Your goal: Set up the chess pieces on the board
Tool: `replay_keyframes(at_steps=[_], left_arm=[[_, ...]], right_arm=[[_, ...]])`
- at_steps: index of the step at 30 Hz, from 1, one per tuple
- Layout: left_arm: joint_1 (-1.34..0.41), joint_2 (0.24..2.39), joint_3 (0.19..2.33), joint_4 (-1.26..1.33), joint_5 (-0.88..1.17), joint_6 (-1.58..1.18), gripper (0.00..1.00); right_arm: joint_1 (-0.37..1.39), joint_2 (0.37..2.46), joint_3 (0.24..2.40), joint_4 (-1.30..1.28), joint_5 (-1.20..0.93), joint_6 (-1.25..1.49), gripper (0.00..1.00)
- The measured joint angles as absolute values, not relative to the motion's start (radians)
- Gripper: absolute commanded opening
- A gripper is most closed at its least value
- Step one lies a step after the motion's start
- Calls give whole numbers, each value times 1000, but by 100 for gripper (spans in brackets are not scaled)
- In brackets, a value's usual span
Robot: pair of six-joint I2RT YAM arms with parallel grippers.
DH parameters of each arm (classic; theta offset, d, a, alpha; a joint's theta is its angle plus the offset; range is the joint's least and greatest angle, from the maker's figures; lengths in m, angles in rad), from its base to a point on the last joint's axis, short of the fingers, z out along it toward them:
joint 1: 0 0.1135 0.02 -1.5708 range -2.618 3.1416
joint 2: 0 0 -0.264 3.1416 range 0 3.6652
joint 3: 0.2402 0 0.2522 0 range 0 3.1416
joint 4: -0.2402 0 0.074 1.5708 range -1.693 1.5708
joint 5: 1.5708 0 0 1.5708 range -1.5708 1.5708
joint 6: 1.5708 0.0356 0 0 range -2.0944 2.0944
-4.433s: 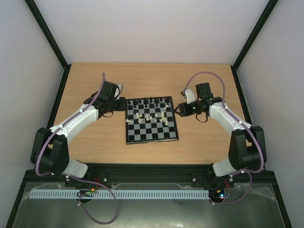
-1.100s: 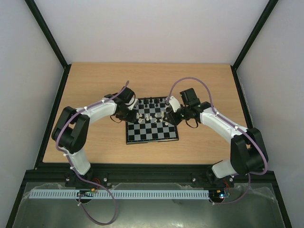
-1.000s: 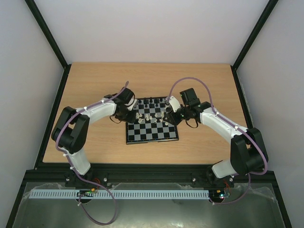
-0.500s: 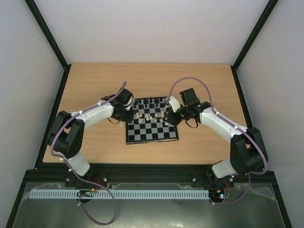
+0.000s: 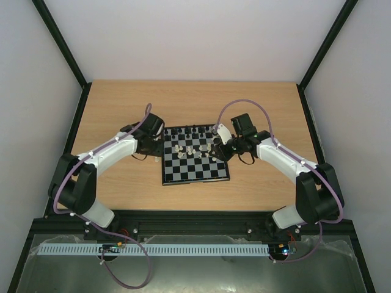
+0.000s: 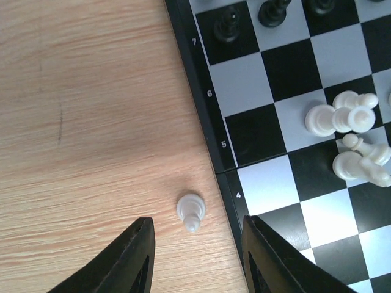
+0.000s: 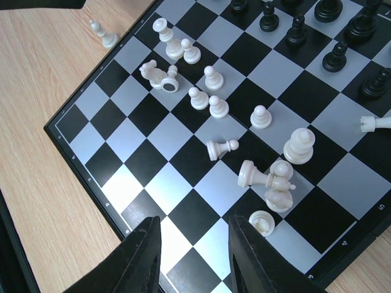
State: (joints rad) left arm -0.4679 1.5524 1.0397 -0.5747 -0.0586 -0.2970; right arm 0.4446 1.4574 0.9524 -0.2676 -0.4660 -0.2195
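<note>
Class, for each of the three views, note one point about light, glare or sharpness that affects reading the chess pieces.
Top external: even light, but the chess pieces are too small to tell apart. Left wrist: sharp focus; the white pawn on the table beside the board casts a faint shadow. Right wrist: glare whitens pale squares near the board's corner; pieces look crisp.

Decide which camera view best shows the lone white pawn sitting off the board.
Left wrist: the pawn is large and sharp on the table beside the board. The right wrist view shows it small in its top-left corner; the top view barely resolves it.
</note>
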Motion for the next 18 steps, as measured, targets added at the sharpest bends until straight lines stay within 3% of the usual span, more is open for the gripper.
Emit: replay_keyframes(at_steps=[11,18], left_arm=[[-468,1627,1027,-583,-31,-299,24],[-468,1648,1018,-582,-31,-299,22]], right_arm=[[445,1457,952,-268,-465,-220,33],[445,1458,952,-268,-465,-220,33]])
